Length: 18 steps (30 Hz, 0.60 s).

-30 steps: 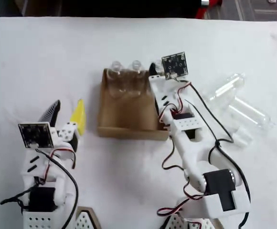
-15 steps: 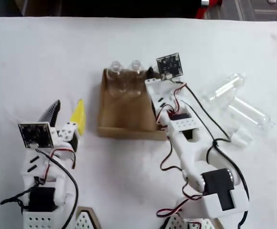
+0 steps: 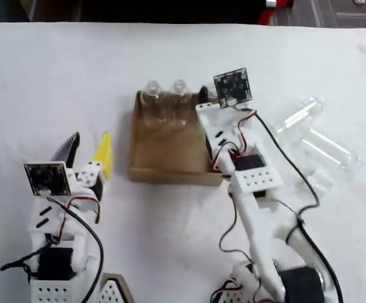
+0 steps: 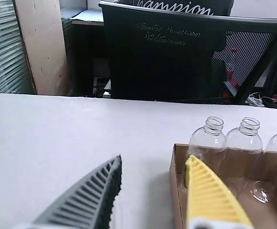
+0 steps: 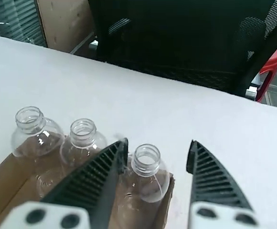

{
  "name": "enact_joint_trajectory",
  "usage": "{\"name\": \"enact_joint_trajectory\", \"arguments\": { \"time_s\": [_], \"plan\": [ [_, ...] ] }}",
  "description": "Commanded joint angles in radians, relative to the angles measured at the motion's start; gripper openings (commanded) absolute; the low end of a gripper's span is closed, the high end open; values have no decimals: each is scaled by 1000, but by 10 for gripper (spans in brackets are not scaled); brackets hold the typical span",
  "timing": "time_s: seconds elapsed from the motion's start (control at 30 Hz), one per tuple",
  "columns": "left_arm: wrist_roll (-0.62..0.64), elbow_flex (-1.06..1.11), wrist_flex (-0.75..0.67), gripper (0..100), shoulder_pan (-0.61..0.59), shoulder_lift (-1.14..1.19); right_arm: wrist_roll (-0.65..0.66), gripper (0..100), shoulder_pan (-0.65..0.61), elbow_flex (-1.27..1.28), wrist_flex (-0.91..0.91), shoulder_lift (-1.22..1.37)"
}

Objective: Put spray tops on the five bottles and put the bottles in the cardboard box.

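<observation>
Boxing stage, by my judgement. The right claw [image 5: 157, 143] stands wide open with its jaws either side of the neck of the third bottle [image 5: 146, 164], gripping nothing. That bottle stands upright in the far right corner of the cardboard box [image 3: 170, 172], next to two upright bottles [image 5: 83, 136].

All three necks are bare, so the spray-top step looks undone. Two loose bottles [image 3: 331, 150] lie on their sides on the bench [image 3: 63, 76], to the right of the box. The left claw [image 4: 154, 160] hangs open and empty just left of the box.

Next move, as I judge it: raise the right claw straight clear of the neck without tipping the row, then go for a loose bottle.

Labels: none seen on bottles or box. Lettering runs across the chair back [image 4: 176, 57] behind the bench; not transcribed.
</observation>
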Motion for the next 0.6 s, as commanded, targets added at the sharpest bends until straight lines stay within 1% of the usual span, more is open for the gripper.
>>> {"name": "enact_joint_trajectory", "arguments": {
  "time_s": [0.0, 0.17, 0.33, 0.47, 0.57],
  "plan": [
    [9, -8, -29, 203, 10, -7, 3, 176, 30, -34, 88, -127],
    [9, -6, -29, 203, 10, -7, 3, 177, 68, -97, 292, -268],
    [9, -6, -29, 203, 10, -7, 3, 176, 153, -143, 515, -424],
    [9, -8, -29, 203, 10, -7, 3, 173, 226, -83, 644, -524],
    [15, -9, -28, 203, 10, -7, 3, 173, 268, 12, 665, -587]
  ]
}}
